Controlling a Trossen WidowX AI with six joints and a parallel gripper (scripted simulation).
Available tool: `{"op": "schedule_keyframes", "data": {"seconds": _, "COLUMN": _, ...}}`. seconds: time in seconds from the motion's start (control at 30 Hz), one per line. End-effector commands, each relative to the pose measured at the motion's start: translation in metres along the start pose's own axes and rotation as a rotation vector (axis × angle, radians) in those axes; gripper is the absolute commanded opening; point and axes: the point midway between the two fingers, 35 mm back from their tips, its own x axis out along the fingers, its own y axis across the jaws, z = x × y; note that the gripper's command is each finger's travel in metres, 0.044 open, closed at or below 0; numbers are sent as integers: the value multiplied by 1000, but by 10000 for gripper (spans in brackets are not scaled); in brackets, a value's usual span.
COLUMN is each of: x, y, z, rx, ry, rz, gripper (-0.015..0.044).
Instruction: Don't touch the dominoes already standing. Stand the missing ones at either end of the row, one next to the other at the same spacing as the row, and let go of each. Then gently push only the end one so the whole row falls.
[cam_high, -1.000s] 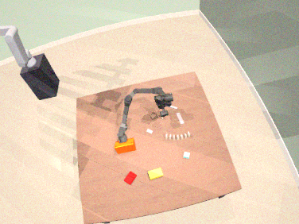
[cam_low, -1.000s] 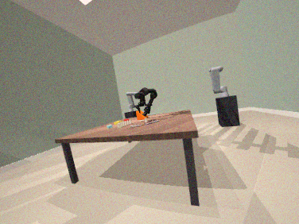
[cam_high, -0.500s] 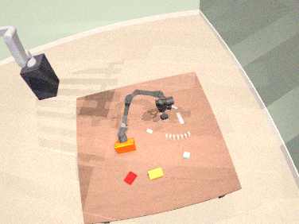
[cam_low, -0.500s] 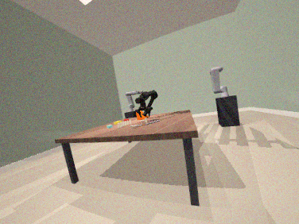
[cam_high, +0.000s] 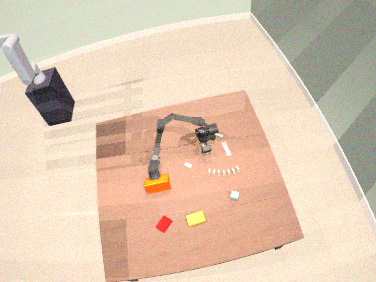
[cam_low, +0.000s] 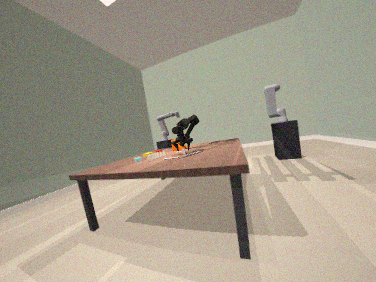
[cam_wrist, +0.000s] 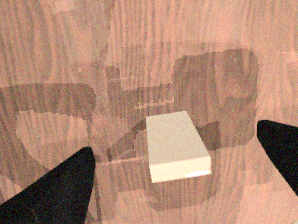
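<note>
A slightly curved row of several cream dominoes (cam_high: 224, 172) (cam_low: 156, 155) stands upright on the table. My gripper (cam_high: 206, 149) (cam_wrist: 175, 141) is open and empty, low over the table on the far side of the row. In the wrist view a cream domino (cam_wrist: 176, 140) lies flat on the wood between the two spread fingertips, touching neither. In the top view the arm largely hides that spot. Another small pale piece (cam_high: 188, 165) lies flat to the left of the row. A further pale piece (cam_high: 219, 135) shows just beside the gripper, partly hidden.
A long white flat strip (cam_high: 226, 149) lies between the gripper and the row, to the right. A light-blue cube (cam_high: 234, 195) is on the near side of the row. A yellow block (cam_high: 196, 218), a red block (cam_high: 164, 224) and the orange arm base (cam_high: 158, 184) are farther off.
</note>
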Motion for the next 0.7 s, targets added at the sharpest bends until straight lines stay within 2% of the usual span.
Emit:
{"op": "schedule_keyframes", "data": {"seconds": 0.0, "x": 1, "y": 1, "z": 0, "rx": 4, "ry": -8, "rz": 3, "gripper": 387}}
{"op": "schedule_keyframes", "data": {"seconds": 0.37, "x": 1, "y": 1, "z": 0, "rx": 4, "ry": -8, "rz": 3, "gripper": 107}}
{"op": "schedule_keyframes", "data": {"seconds": 0.67, "x": 1, "y": 1, "z": 0, "rx": 4, "ry": -8, "rz": 3, "gripper": 107}}
